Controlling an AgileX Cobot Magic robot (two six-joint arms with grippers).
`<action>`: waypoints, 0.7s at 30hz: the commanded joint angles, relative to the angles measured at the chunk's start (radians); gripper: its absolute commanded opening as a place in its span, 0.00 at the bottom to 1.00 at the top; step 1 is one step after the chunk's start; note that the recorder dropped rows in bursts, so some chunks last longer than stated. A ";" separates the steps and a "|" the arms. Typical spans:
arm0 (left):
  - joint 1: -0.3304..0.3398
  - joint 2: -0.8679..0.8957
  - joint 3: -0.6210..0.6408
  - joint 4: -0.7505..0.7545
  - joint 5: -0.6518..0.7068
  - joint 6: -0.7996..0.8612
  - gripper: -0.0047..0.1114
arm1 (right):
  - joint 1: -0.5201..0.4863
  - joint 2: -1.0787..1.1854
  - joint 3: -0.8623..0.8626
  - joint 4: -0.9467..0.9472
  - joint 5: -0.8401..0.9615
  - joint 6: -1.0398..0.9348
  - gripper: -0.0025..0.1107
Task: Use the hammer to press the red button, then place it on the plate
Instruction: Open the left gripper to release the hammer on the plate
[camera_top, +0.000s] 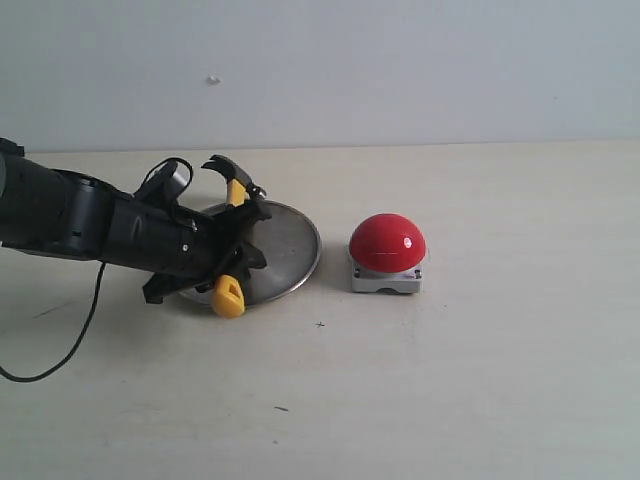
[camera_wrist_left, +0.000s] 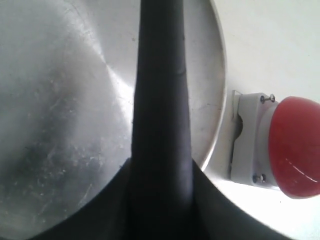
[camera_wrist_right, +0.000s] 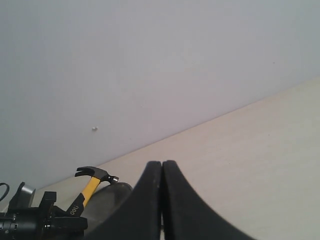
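Now left gripper (camera_top: 244, 238) pinches hammer (camera_top: 228, 296) across plate (camera_top: 296, 250), maybe touching rim; red button (camera_top: 387, 242) near plate; right gripper (camera_wrist_right: 162, 166) pressed together.

Glossy red button (camera_top: 387, 243) on grey base — hammer (camera_top: 236, 191) yellow and black, plate (camera_top: 290, 250) shiny silver

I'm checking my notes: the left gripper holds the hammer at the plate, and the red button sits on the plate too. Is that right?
Not quite. The red button is not on the plate. It stands on the table beside the plate, with a gap between them, as the exterior view shows. The rest holds: the left gripper holds the hammer at the plate.
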 joint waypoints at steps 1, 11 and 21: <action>-0.006 -0.009 -0.016 -0.006 0.023 0.016 0.34 | 0.002 -0.005 0.003 0.000 -0.008 -0.002 0.02; -0.006 -0.009 0.003 -0.006 0.045 0.012 0.36 | 0.002 -0.005 0.003 0.000 -0.008 -0.002 0.02; -0.004 -0.009 0.018 -0.006 0.067 0.008 0.38 | 0.002 -0.005 0.003 0.000 -0.008 -0.002 0.02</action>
